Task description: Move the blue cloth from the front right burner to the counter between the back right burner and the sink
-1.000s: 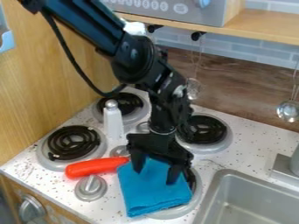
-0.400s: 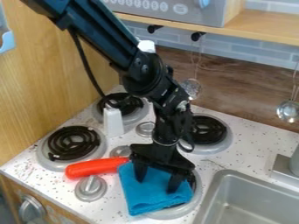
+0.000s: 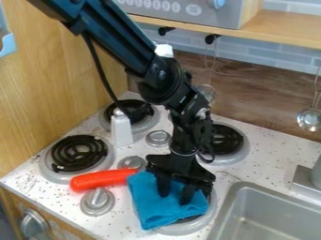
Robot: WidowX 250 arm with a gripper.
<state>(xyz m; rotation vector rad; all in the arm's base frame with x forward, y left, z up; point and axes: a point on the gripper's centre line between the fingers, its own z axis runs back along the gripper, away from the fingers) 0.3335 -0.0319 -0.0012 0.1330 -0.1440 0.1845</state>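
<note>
The black hand (image 3: 174,197) touches the blue cloth (image 3: 156,208) over a burner (image 3: 188,227).

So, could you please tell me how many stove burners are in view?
4: the far-left burner behind the white bottle, the near-left burner, the far-right burner partly behind the arm, and the near-right burner mostly under the blue cloth.

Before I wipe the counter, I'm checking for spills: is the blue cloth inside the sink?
No, the blue cloth lies beside the sink.

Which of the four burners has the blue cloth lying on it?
The burner right beside the sink; it's the only one with the cloth lying partly over it.
</note>
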